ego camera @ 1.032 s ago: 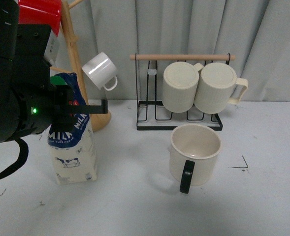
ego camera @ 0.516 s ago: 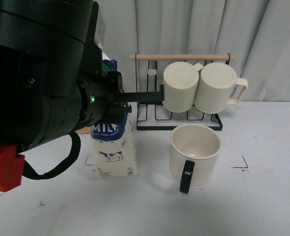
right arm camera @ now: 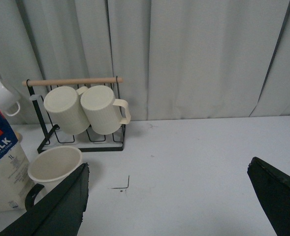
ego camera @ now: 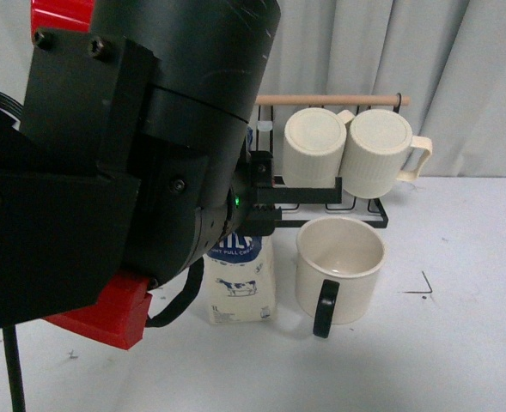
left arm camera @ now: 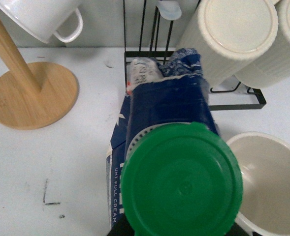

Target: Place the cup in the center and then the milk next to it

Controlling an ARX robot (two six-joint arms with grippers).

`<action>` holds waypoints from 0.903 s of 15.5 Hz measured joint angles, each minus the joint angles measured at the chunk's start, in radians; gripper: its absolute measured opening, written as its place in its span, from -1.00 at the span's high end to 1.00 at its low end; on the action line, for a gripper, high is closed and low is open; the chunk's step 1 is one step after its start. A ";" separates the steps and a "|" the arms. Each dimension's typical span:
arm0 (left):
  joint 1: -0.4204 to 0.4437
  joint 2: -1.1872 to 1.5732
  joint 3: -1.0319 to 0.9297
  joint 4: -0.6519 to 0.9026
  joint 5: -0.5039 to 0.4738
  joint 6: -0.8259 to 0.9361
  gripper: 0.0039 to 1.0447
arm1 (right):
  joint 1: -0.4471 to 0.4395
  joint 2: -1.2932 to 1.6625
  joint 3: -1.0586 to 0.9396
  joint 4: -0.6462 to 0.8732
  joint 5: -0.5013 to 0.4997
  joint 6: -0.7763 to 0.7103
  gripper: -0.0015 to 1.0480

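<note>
- Milk (ego camera: pixel 240 287) stood upright directly beneath the left gripper (ego camera: pixel 304 193), whose jaws we judged closed on the carton's top.
- Cup (ego camera: pixel 340 266) sat just beside the held carton, on the side towards the right gripper (right arm camera: pixel 169 164), handle facing us, with a narrow gap between them.
- We saw the right gripper spread wide open, well back from both.
- Two ribbed mugs (ego camera: pixel 317 150) hung just beyond the left gripper.

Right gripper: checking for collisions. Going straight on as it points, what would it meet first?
Probably only the bare white tabletop, then the grey curtain; the wide cream mug sits off to one side.
</note>
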 joint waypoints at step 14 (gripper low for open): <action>0.025 -0.488 -0.353 0.241 0.003 0.240 -0.55 | 0.000 0.000 0.000 -0.001 0.000 0.000 -0.87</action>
